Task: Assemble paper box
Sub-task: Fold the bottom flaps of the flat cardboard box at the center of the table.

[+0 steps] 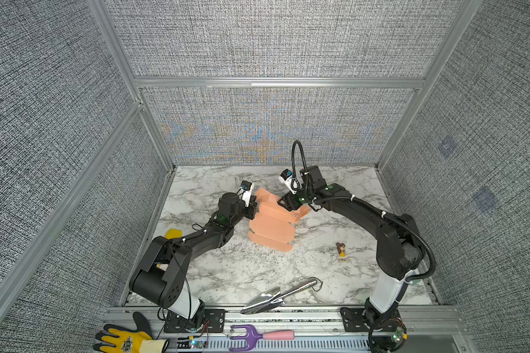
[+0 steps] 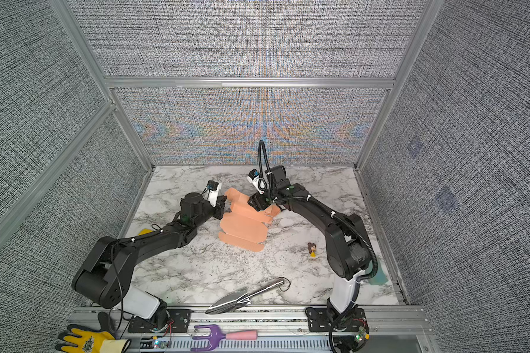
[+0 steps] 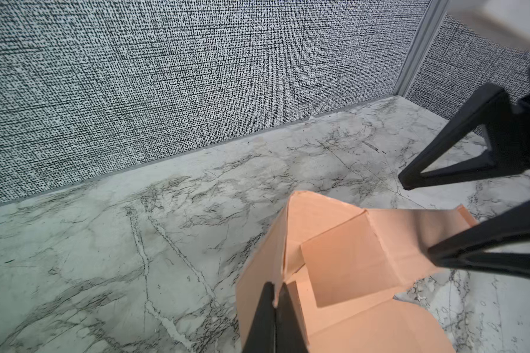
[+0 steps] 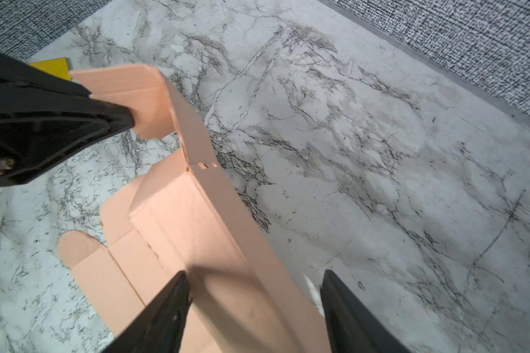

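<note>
The left hand has its fingers pressed together on an upright flap of the paper box. In the left wrist view we see the cardboard edge pinched between the two tips. The left arm reaches forward low over the worktop with its elbow bent. The right hand stands apart. One finger sits over the box's inside and the other outside it, so they straddle a raised side wall. The right arm arches in from the right, wrist pitched down.

The box sits near the worktop's centre, toward the back. It is partly folded: the far panels are raised, and the near panels with rounded flaps lie flat. Bare worktop runs from the box to the back wall. It also runs forward to the trowel and the small figurine.

A yellow piece is partly covered by the left arm. In both top views the wrists hide the fingertips. We cannot tell whether the right fingers touch the wall.
</note>
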Robot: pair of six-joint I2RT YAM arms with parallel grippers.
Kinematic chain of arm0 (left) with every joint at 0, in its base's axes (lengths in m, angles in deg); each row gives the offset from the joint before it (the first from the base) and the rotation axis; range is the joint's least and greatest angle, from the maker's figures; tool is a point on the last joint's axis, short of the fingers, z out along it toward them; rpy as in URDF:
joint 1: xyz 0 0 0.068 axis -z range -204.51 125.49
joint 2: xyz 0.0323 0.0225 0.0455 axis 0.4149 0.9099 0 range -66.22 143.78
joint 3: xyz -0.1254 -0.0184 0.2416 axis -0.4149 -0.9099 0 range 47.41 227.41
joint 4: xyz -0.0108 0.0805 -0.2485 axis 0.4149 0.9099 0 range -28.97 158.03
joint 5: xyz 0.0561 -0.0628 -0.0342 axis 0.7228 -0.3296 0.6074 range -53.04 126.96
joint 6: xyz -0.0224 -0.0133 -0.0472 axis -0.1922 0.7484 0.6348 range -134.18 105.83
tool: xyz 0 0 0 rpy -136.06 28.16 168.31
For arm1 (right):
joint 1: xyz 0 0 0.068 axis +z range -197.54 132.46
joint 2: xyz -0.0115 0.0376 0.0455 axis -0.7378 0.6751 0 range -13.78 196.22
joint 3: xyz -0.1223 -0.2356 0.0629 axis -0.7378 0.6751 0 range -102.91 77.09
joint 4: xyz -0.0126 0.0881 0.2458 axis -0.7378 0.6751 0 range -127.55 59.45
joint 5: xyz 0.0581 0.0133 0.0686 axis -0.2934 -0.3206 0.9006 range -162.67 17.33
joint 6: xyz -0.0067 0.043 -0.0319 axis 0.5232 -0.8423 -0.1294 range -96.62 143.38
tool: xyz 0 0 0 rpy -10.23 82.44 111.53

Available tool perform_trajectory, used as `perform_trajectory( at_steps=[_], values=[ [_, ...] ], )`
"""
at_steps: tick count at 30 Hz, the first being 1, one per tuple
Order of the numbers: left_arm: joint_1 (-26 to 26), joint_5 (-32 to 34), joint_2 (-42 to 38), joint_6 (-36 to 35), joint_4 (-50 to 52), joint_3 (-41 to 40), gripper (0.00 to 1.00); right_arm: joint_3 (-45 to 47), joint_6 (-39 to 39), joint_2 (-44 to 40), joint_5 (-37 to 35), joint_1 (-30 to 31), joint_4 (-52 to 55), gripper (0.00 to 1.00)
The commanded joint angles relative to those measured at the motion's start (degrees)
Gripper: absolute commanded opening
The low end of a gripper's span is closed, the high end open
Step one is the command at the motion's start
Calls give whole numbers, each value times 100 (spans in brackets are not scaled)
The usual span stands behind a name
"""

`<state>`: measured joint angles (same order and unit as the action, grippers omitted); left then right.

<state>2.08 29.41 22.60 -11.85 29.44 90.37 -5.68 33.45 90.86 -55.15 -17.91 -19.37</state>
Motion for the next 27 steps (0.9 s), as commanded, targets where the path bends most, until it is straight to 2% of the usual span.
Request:
perform_trajectory(
  at_steps=[1,8,13,16,21,27],
  values=[
    [14,-177,56,-91,-73,57,0,25,358,-57,419,-1,-9,74],
    [19,-278,103,-92,-66,125,0,-38,825,13,855,-63,141,78],
    [15,-282,114,-92,-19,186,0,-142,904,77,836,-63,217,78],
    [21,-294,127,-56,-5,229,0,-12,874,26,489,-21,57,78],
    [28,-259,171,108,82,317,0,444,716,-273,-623,137,-606,78],
    [55,-134,215,286,218,388,0,955,613,-644,-1534,294,-1349,75]
  ],
)
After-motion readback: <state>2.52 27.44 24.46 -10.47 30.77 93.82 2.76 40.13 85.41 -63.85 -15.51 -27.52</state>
